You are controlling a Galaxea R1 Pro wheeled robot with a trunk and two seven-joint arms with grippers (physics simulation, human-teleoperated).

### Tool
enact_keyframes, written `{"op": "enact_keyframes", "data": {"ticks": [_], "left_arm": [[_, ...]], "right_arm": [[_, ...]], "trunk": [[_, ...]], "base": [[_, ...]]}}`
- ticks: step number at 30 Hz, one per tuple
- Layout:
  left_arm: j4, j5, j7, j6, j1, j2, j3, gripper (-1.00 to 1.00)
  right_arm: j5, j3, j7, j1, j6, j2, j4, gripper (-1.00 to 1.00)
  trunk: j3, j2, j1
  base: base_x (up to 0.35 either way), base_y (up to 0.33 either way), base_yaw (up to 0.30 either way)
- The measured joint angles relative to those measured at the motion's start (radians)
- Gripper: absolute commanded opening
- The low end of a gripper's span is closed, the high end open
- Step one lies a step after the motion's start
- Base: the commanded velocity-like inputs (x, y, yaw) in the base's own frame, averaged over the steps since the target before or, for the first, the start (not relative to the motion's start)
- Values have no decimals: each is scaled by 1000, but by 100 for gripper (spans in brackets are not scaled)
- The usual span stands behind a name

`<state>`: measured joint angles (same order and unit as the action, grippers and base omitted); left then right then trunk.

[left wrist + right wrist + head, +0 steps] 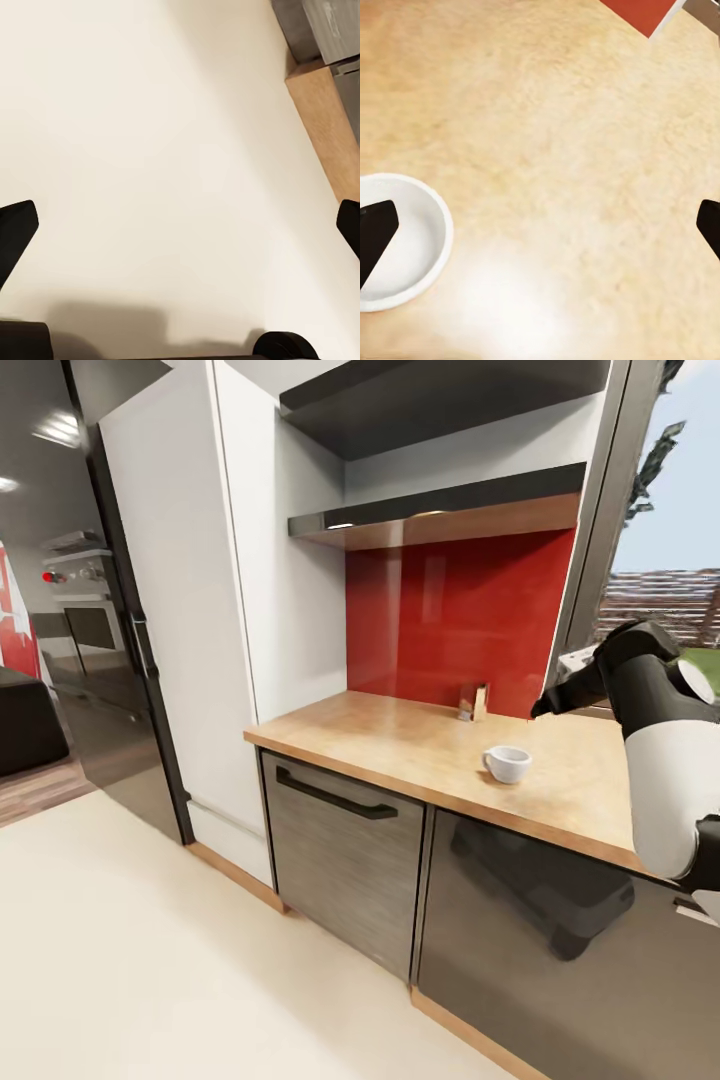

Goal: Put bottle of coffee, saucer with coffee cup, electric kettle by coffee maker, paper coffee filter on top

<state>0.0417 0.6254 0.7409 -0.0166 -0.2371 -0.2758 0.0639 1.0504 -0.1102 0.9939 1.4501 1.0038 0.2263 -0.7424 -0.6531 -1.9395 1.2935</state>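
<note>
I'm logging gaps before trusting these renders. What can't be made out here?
- Small brown items by the red backsplash, head view: too small to identify.
- Light wood-look countertop, head view: its right end is hidden by the right arm and cut by the frame edge.
- Round white dish, right wrist view: cut by the frame edge and partly behind a dark fingertip; cup or saucer is unclear.

We see the kitchen countertop [400, 745] carrying the coffee cup [508, 763], upright, and what may be a small brown holder [474, 702] near the red backsplash.
</note>
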Motion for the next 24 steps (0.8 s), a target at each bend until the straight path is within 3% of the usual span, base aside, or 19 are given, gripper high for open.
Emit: {"op": "enact_keyframes", "data": {"ticks": [4,24], "left_arm": [[0,0,0,0,0,0,0,100],[0,0,0,0,0,0,0,100]], "right_arm": [[0,1,0,-1,-4,1,67,100],[-2,2,-2,-2,-7,1,168,100]], "trunk": [[0,0,0],[0,0,0]], "base": [[116,0,0],[16,0,0]]}}
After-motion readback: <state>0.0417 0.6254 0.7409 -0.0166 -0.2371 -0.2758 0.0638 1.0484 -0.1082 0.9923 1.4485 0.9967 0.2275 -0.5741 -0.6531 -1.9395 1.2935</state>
